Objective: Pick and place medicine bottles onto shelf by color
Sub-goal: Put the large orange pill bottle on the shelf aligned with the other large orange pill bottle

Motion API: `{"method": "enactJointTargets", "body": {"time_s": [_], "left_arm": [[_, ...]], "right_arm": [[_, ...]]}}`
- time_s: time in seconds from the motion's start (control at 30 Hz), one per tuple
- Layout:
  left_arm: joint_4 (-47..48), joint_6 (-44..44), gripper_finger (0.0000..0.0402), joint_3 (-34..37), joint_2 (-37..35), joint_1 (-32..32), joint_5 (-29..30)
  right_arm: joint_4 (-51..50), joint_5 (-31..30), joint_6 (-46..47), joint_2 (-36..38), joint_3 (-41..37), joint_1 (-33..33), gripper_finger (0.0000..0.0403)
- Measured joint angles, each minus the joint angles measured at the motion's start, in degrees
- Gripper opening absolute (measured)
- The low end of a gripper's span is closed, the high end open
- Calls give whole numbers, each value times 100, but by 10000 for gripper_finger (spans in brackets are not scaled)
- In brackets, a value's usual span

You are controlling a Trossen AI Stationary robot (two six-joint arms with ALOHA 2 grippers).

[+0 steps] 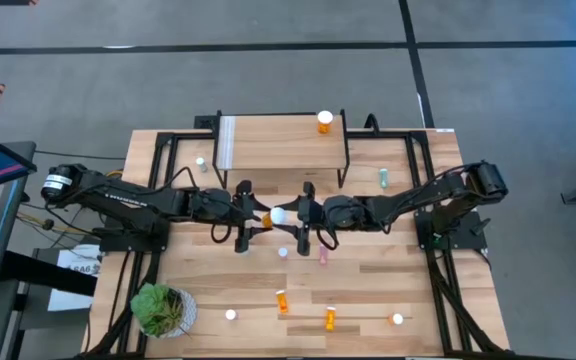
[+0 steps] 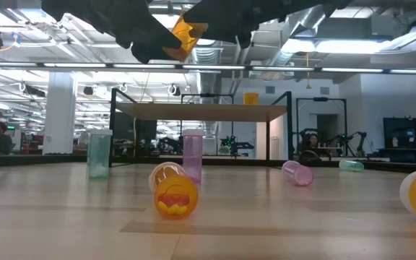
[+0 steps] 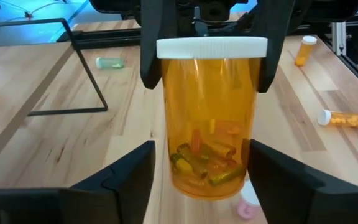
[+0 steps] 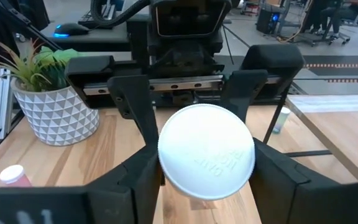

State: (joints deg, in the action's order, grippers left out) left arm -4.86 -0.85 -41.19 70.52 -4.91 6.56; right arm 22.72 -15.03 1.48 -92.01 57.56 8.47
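Note:
A wide orange medicine bottle with a white cap hangs tilted in the air over the table's middle, between my two grippers. My right gripper is shut on its cap end. My left gripper is open, a finger on either side of the bottle's bottom end; a strip of table shows between one finger and the bottle's wall. The shelf stands at the far middle with one orange bottle upright on its plank. In the low view the held bottle shows high above the table. My right gripper pinches the wide orange bottle at its white cap, one finger on each side of the cap. The fingers come level from the table's right side and lie along the bottle. The bottle is tilted, cap toward this gripper, clear of the table.
Small bottles lie scattered: pale green ones beside the shelf, a pink one below the grippers, orange ones near the front. A potted plant stands at the near left corner.

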Motion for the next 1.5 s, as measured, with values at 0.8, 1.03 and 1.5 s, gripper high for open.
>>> {"method": "enactJointTargets", "body": {"time_s": [0.8, 1.03, 1.5], "left_arm": [[454, 256, 254, 0, -960, 2, 1585], [400, 285, 254, 0, -875, 0, 1233], [351, 300, 254, 1, -743, 2, 1272]], "right_arm": [[-1213, -1090, -39, 1150, 17, -633, 219], [-2335, -912, 719, 1528, 2, -1856, 220], [-3362, -133, 1078, 1504, 2, -3135, 222]]}}
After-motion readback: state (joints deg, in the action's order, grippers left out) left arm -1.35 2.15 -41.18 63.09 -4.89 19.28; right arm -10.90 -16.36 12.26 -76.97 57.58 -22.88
